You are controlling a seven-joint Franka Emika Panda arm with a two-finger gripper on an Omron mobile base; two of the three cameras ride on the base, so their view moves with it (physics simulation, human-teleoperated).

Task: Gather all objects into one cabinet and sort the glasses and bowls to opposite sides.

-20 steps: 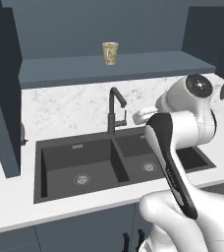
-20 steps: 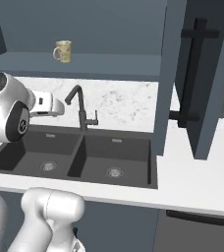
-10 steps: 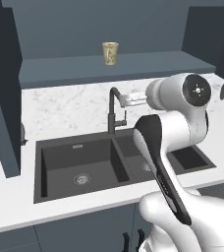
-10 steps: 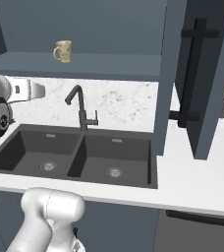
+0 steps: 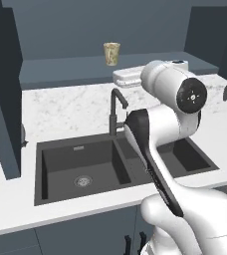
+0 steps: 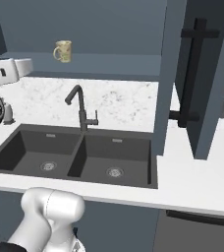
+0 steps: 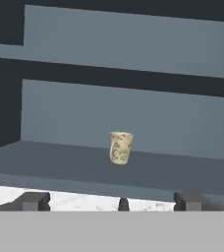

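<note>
Since the earlier frame the arm had swung left, toward the cabinet shelf (image 5: 60, 67). 1 cream patterned mug (image 7: 120, 147) stood mid-shelf, near the front edge. The gripper (image 7: 109, 201) pointed at it, jaws wide, empty.

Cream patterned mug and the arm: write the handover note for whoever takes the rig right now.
Gripper: open, empty, fingers spread wide, aimed at the cabinet shelf from over the counter.
Cream patterned mug: upright on the lower shelf of the open wall cabinet, above the sink, apart from the gripper.
Done: nothing gathered that can be seen.
Left: reach and grasp the mug, collect the other tableware into one cabinet, sort cups and bowls to opposite sides.
</note>
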